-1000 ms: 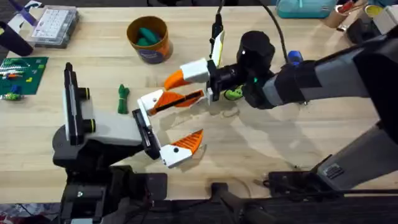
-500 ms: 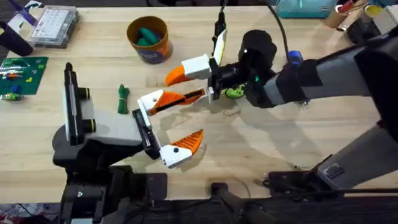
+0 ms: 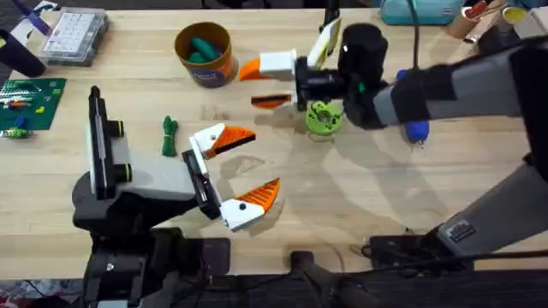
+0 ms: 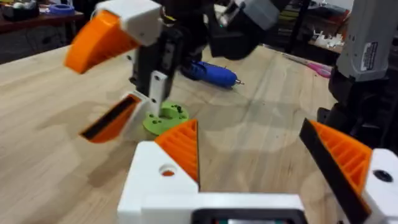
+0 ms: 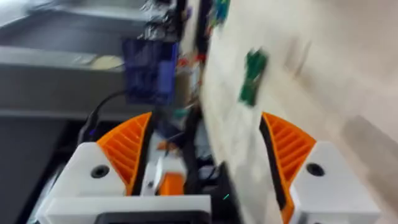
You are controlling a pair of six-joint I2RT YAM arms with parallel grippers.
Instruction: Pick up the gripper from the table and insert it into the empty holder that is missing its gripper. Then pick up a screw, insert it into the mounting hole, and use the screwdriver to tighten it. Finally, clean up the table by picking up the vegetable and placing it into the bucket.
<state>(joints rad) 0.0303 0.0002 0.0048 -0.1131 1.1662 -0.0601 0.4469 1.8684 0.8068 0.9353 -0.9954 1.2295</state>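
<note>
My right claw [image 3: 261, 83] hangs spread wide above the table [image 3: 385, 197], holding nothing; my left claw [image 3: 244, 167] is spread wide too. The dark green knobbly vegetable [image 3: 169, 135] lies just beside my left arm, near the orange bucket [image 3: 205, 53].

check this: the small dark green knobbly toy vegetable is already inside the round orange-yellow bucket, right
No. The overhead view shows the small dark green knobbly toy vegetable lying on the light wooden table, apart from the round orange-yellow bucket; the bucket holds other, teal items.
</note>
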